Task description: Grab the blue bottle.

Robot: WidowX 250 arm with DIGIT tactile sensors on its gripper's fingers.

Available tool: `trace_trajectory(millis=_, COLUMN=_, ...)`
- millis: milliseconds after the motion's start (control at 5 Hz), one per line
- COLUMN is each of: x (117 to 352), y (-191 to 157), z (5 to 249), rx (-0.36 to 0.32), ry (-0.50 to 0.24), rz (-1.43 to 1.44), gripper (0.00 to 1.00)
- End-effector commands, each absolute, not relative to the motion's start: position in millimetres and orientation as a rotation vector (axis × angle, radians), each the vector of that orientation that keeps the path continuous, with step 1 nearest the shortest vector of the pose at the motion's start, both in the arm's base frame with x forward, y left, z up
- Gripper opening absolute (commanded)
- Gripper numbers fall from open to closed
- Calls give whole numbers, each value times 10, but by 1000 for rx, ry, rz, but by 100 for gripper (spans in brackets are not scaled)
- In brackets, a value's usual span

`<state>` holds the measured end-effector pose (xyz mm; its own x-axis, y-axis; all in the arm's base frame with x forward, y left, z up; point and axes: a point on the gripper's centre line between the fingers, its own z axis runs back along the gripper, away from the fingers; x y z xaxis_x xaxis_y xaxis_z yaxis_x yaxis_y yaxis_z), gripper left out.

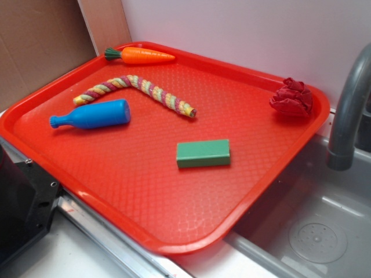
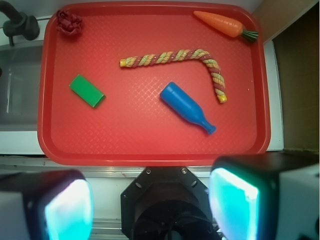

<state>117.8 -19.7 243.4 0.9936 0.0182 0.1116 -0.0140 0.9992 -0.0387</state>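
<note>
on the tray [image 1: 116, 214] the bottle [image 1: 91, 115] lay on its side near the left edge, the bent rope [image 1: 139, 92] just behind it and the carrot [image 1: 141, 55] against the far rim. the block [image 1: 203, 153] sat mid-tray, right of the bottle. a crumpled wad [image 1: 291, 98] rested in the far right corner, beside the faucet [image 1: 351, 110] over the sink [image 1: 313, 231]

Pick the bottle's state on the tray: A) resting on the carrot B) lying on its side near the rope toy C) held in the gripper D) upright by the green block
B: the blue bottle lies flat on the red tray, just beside the rope toy, apart from it and ungripped.
</note>
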Motion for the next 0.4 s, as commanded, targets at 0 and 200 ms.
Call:
trace_trajectory(millis=0, x=1178, y=-197, z=2434, rx=-38, ry=-112, rz=16, gripper=100)
trace_trajectory(millis=200, x=1628, y=37, z=2416, rx=-47, ry=-97, rz=2, gripper=100)
